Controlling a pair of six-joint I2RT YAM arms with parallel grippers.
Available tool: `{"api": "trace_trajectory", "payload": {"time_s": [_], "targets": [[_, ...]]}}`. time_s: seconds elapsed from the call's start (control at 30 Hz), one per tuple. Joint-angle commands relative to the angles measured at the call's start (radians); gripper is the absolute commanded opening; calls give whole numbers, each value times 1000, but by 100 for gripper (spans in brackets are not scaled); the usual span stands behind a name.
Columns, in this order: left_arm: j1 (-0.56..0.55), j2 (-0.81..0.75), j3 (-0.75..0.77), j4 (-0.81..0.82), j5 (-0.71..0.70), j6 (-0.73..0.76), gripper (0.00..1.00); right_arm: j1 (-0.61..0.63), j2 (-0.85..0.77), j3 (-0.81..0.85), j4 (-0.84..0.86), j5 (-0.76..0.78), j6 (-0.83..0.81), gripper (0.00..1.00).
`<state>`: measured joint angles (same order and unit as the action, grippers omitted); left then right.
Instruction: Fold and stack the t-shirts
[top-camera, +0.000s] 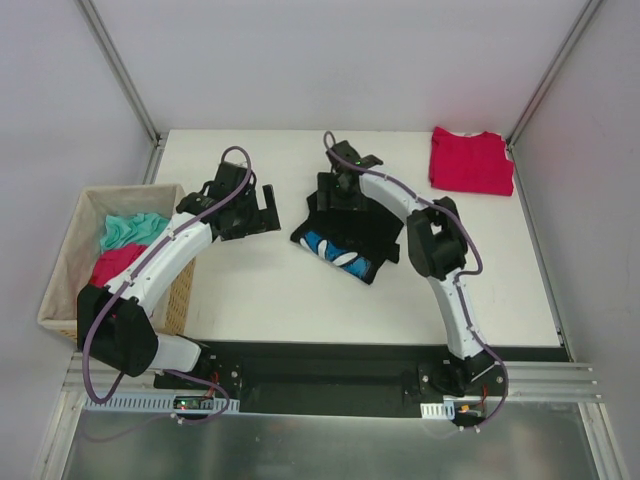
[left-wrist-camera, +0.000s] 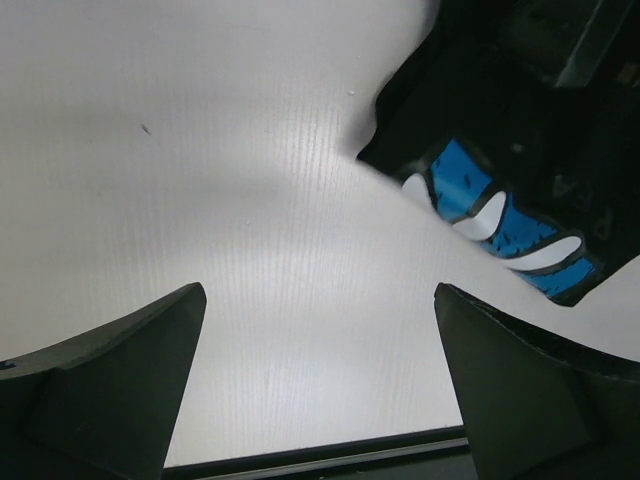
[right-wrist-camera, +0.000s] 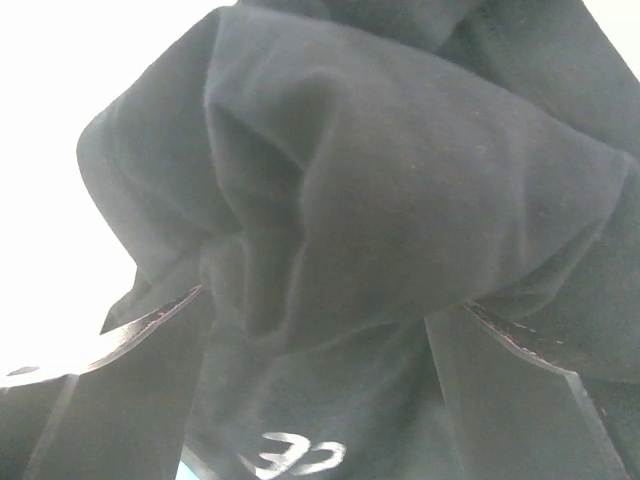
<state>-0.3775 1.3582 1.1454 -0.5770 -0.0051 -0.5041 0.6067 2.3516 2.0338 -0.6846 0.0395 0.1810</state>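
Item 1: black t-shirt, crumpled, mid-table, blue-and-white print facing up at its near edge.
Item 2: crimson t-shirt, folded flat, far right corner of the white table, well apart from item 1.
Item 3: left gripper, jaws wide apart, nothing between them, over bare table just left of the black shirt.
Item 4: right gripper, jaws spread wide, a bunched fold of black cloth between the fingers (whether they press it cannot be told).
Item 5: woven basket, off the table's left edge, holding teal cloth and red cloth.
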Motion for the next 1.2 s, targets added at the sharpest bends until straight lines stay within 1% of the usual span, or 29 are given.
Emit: {"api": "trace_trajectory", "payload": {"time_s": [0.0, 0.1, 0.23, 0.27, 0.37, 0.43, 0.5, 0.6, 0.7, 0.77, 0.87, 1.0, 1.17], "targets": [[11, -24, -7, -9, -15, 19, 99, -100, -92, -152, -11, 22, 40, 90], [11, -1, 10, -9, 0, 16, 99, -131, -161, -233, 22, 19, 29, 90], [11, 48, 46, -9, 50, 21, 99, -130, -293, -369, 80, 43, 3, 90], [11, 68, 59, -9, 60, 21, 99, -125, -348, -379, 79, 57, -9, 90], [8, 107, 94, -9, 103, 24, 99, -117, -437, -409, 39, 134, -41, 90], [-7, 124, 117, -9, 105, 22, 99, -114, -543, -452, 28, 190, -49, 91], [-21, 153, 160, -9, 97, 22, 99, -108, -628, -475, 27, 191, -46, 91], [-43, 205, 218, -11, 100, 29, 99, -76, -679, -514, 16, 175, -37, 91], [-57, 226, 234, -11, 106, 18, 99, -47, -698, -587, 23, 200, -29, 91], [-63, 228, 229, -11, 103, 15, 99, -47, -701, -660, 43, 226, -29, 91], [-63, 217, 215, -11, 91, 16, 99, -47, -690, -724, 75, 253, -34, 91], [-63, 199, 205, -11, 80, 18, 99, -51, -654, -802, 115, 238, -23, 91], [-63, 202, 209, -14, 76, 27, 99, -56, -624, -842, 148, 209, -2, 91]]}}
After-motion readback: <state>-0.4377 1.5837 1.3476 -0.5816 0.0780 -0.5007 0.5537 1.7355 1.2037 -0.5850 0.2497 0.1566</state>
